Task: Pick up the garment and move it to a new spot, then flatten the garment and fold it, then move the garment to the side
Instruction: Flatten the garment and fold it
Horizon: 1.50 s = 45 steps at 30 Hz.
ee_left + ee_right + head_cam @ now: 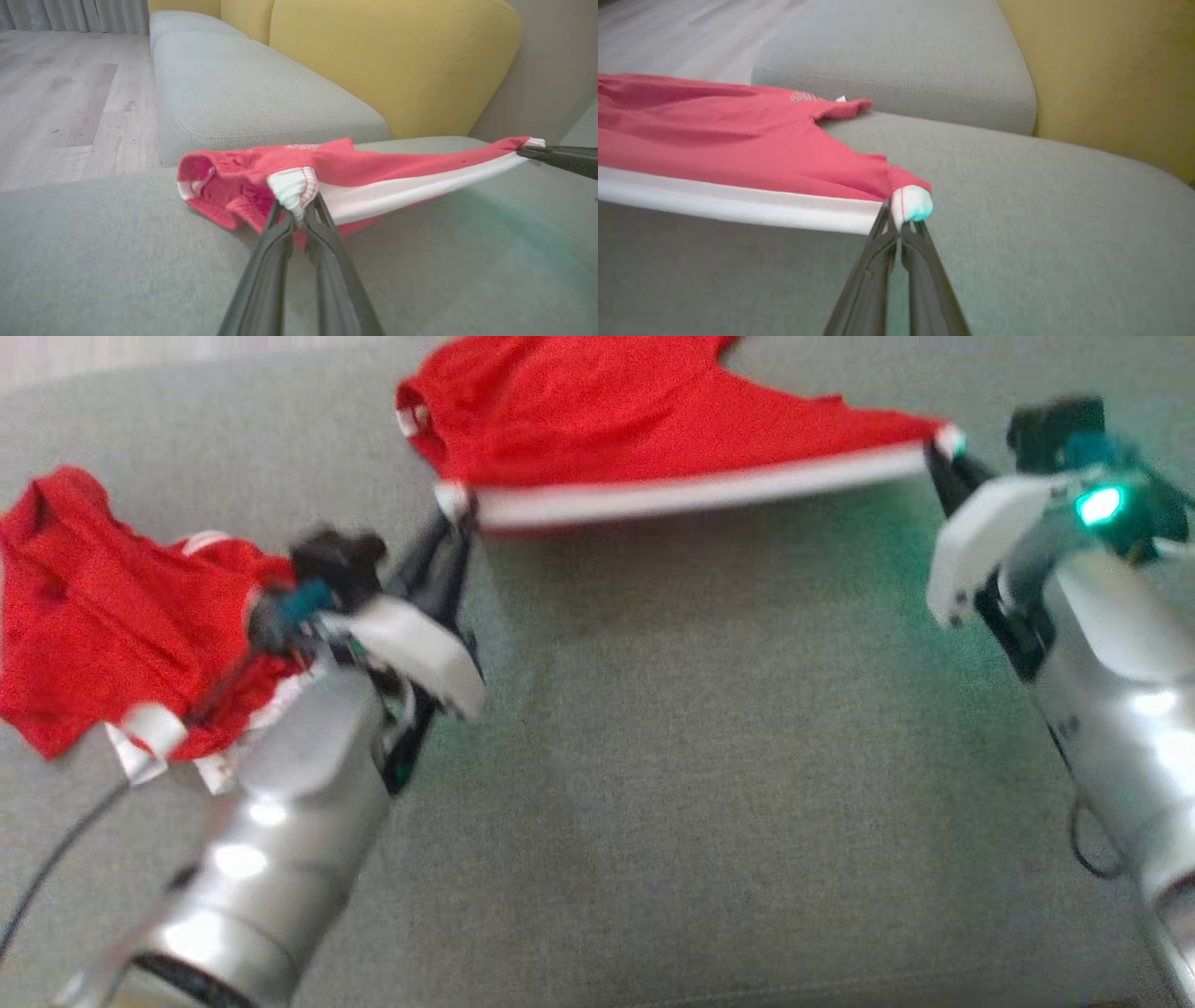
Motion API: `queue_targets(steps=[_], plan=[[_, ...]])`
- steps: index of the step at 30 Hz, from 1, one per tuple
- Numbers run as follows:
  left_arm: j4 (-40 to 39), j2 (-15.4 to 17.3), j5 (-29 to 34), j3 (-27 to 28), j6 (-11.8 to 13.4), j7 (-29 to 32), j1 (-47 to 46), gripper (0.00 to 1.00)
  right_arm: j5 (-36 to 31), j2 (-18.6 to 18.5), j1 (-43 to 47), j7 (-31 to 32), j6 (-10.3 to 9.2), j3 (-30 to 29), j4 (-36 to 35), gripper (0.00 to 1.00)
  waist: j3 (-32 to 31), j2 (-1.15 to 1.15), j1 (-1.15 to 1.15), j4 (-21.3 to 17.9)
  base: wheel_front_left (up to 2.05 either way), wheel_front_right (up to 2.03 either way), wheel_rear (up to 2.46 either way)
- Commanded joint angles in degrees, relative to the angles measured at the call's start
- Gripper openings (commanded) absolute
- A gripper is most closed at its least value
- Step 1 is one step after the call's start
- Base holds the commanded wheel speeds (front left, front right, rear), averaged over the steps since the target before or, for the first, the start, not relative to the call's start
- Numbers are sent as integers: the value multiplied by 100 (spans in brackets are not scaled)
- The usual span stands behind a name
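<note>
A red garment (644,420) with a white side stripe is stretched between my two grippers above the grey sofa cushion (709,756). My left gripper (459,509) is shut on the stripe's left end, seen up close in the left wrist view on the garment (299,177), pinched by the left gripper (298,215). My right gripper (941,453) is shut on the stripe's right end; in the right wrist view the right gripper (899,223) clamps the white end of the garment (738,140). The far part of the garment rests on the cushion.
A second red garment (103,607) lies bunched at the left, partly behind my left arm. Yellow sofa backrests (397,60) rise behind the cushions, another grey cushion (243,93) lies beyond, and wooden floor (60,93) is past the sofa edge.
</note>
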Motion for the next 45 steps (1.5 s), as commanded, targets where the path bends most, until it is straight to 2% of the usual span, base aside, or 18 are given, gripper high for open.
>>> queue_targets(steps=[1,6,12,18,23,27,33,39,45], plan=[[-220,177,88,111,7,-70,-80,0,239,-217,93,149,-13,215,-289,0,-241,0,2,-2,0,0,0],[-597,214,151,-21,84,-70,666,0,1420,-1106,778,930,-13,1113,-1323,0,-670,0,2,-60,0,0,0],[-1287,346,108,-99,311,-58,1593,0,2584,-2110,1535,1724,-13,1749,-2443,0,-1123,0,2,-159,0,0,0],[-2286,614,133,-245,647,69,2436,0,3164,-2917,2201,2256,-13,1929,-3280,0,-1365,0,2,-201,0,0,0],[-3115,782,149,-338,907,314,2814,0,3443,-3285,2551,2413,-13,1648,-3854,0,-1307,0,2,-140,0,0,0],[-3506,917,268,-302,1087,372,2715,0,3182,-3286,2409,2141,-13,1254,-4051,0,-1056,0,2,-55,0,0,0],[-3684,860,280,-101,1204,457,2145,0,2451,-2822,1779,1582,-13,545,-3871,0,-451,0,2,163,0,0,0],[-3484,628,285,-26,1169,509,1497,0,1678,-2283,952,1304,-13,161,-3373,0,150,0,2,468,0,0,0],[-3156,362,312,-37,1085,505,956,0,1215,-1926,252,1252,-13,-1,-2799,0,599,0,2,750,0,0,0]])
